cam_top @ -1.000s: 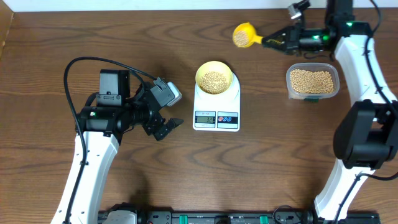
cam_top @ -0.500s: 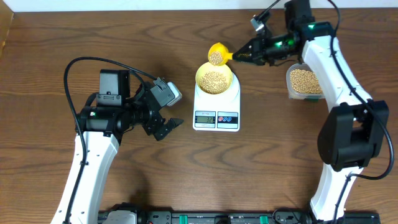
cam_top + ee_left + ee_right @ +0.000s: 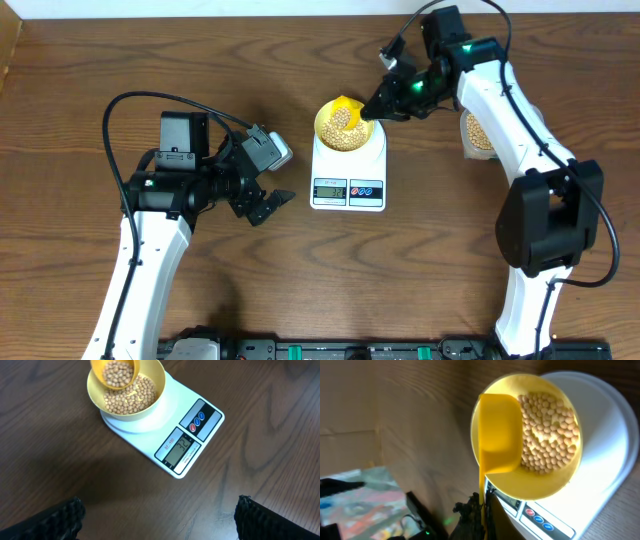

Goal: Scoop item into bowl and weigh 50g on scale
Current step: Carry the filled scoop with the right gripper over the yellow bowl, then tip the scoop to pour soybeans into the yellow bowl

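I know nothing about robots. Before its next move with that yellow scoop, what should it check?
1. Scoop over the bowl: ok.
2. Right claw shut on the scoop's handle: ok.
3. Bowl sits on the scale: ok.
4. Display at 50: not ok, seems to read 32.
5. Left claw open, apart from the scale: ok.
6. Scoop's beans would not overshoot: cannot tell.

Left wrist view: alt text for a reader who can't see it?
A yellow scoop of beans hangs over a yellow bowl of beans on a white scale. The left gripper, open, shows its fingers in the bottom corners.
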Action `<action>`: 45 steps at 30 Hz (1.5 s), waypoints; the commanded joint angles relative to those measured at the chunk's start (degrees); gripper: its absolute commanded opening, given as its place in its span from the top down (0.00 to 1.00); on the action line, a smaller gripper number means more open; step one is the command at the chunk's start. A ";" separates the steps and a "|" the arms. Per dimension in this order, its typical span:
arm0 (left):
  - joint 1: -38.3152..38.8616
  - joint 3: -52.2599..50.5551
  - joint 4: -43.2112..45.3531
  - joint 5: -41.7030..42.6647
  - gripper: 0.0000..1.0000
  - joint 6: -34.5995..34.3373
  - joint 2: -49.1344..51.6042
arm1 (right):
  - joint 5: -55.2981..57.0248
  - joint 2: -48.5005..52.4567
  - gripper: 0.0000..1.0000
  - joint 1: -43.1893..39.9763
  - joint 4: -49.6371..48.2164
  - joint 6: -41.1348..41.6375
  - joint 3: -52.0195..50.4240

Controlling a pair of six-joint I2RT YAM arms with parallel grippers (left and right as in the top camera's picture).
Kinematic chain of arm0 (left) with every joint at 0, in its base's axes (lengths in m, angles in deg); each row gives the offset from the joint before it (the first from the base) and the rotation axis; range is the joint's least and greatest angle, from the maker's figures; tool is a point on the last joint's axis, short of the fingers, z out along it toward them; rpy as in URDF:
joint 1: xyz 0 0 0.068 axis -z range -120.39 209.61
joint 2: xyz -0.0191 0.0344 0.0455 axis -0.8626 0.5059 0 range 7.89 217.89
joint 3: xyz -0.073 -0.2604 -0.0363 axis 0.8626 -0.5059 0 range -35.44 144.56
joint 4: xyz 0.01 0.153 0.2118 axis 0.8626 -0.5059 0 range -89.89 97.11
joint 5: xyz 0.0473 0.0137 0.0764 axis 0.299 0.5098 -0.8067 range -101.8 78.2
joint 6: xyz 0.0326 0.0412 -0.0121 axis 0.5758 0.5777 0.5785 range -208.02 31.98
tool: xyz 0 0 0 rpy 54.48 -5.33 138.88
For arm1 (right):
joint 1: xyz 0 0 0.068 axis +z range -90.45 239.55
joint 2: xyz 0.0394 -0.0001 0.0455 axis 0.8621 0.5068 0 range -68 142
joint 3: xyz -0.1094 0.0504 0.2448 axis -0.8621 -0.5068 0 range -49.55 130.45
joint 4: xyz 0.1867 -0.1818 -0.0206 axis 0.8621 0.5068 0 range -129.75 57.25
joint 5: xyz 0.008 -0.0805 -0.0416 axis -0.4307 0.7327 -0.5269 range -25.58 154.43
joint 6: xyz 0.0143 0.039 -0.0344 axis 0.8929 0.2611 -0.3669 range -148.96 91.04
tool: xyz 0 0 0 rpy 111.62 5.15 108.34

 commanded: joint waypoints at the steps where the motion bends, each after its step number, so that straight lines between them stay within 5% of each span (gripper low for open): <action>1: -0.28 0.02 0.02 -0.28 0.02 0.94 0.39 | 6.14 0.39 0.99 1.18 2.95 -3.32 5.20; 22: -0.28 0.02 0.02 -0.28 0.02 0.94 0.39 | 25.14 0.39 0.99 7.76 9.33 -10.12 12.83; 45: -0.28 0.02 0.02 -0.28 0.03 0.94 0.39 | 28.87 0.39 0.99 9.79 10.12 -17.81 14.71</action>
